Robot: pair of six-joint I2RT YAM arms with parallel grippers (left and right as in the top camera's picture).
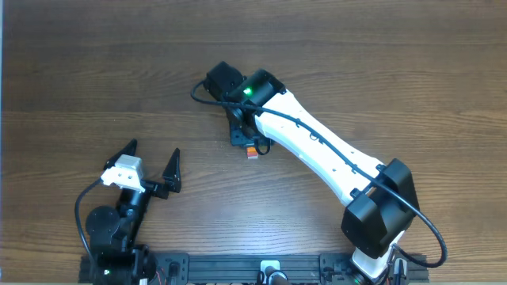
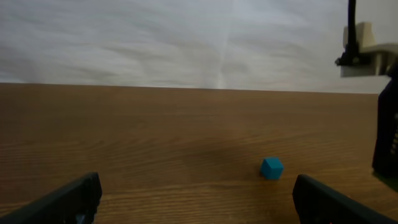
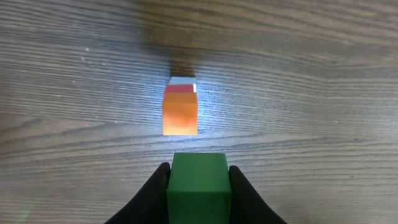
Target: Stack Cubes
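My right gripper (image 3: 199, 190) is shut on a green cube (image 3: 199, 180) and hangs above the table. Just beyond the green cube stands a small stack (image 3: 180, 109): an orange cube (image 3: 180, 117) on top, a red cube (image 3: 180, 89) under it and a pale cube (image 3: 183, 81) at the bottom. In the top view the stack (image 1: 253, 152) shows beside the right gripper (image 1: 241, 133) near the table's middle. My left gripper (image 1: 153, 152) is open and holds nothing, high above the table on the left. A blue cube (image 2: 272, 168) lies alone on the wood ahead of the left gripper (image 2: 199, 202).
The brown wooden table (image 1: 380, 63) spreads out on all sides. The white right arm (image 1: 317, 146) runs diagonally from the front right to the middle. Part of that arm (image 2: 385, 124) stands at the edge of the left wrist view, past the blue cube.
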